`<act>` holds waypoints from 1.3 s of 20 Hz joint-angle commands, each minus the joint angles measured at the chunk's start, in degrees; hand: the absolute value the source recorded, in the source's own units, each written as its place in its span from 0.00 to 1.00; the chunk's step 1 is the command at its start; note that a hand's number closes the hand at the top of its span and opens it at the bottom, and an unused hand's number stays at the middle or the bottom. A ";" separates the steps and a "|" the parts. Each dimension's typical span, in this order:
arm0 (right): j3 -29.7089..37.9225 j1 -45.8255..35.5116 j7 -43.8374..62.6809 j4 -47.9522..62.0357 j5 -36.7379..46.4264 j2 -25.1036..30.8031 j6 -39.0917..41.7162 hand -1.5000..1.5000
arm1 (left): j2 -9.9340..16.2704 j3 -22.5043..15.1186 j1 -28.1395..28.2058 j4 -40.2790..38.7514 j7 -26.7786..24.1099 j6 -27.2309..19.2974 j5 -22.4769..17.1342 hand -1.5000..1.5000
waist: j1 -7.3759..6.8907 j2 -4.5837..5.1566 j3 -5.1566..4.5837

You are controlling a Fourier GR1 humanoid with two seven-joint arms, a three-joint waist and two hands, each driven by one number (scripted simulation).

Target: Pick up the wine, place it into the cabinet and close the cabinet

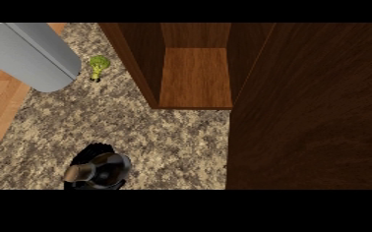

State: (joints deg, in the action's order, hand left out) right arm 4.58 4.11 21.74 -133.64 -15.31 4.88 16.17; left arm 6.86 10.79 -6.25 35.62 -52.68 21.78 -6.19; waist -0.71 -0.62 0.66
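The cabinet (pixel 195 78) stands open at the back of the speckled stone counter (pixel 174 142). Its inner shelf (pixel 196 76) shows as a lighter plank of brown wood between dark side walls. Its door (pixel 305 113) is swung out toward the viewer and fills the right side of the view as a broad dark panel.

The wine bottle shows at the lower left edge, well apart from the cabinet. It is seen end on, with its shadow, as a black mass with a shiny grey part. I cannot tell how far open the left robot hand is or whether it has hold of anything. The right robot hand is out of view.

The wine is at the lower left, outside the cabinet.

A small green broccoli (pixel 98 64) lies on the counter left of the cabinet, just beside a large grey rounded shape (pixel 36 54) at the upper left
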 commanded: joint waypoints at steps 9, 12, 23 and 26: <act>0.07 0.70 1.77 -1.73 -1.02 -0.60 -0.90 0.00 | -6.76 -8.77 18.00 37.85 18.23 1.30 -10.11 1.00 | 0.30 0.41 -0.58; -0.94 -1.68 0.99 0.58 -0.18 -0.64 -0.60 0.00 | -6.81 -13.84 21.07 48.90 24.86 -3.42 -13.32 1.00 | 0.17 0.47 -0.60; 1.60 3.49 0.14 -2.25 -4.02 0.07 2.10 0.00 | -6.85 -25.54 20.41 68.10 35.26 -22.76 -13.84 1.00 | 0.83 0.51 -0.64; -0.35 2.16 -2.91 3.11 -0.21 -1.38 2.49 0.00 | -6.86 -22.53 15.02 67.22 41.98 -21.70 -17.07 1.00 | 0.78 0.58 -0.65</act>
State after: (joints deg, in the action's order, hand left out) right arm 4.79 5.23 19.80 -131.43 -16.05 4.18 18.09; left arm 0.08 -10.89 11.88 100.51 -16.00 2.73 -21.13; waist -0.04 -0.06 0.03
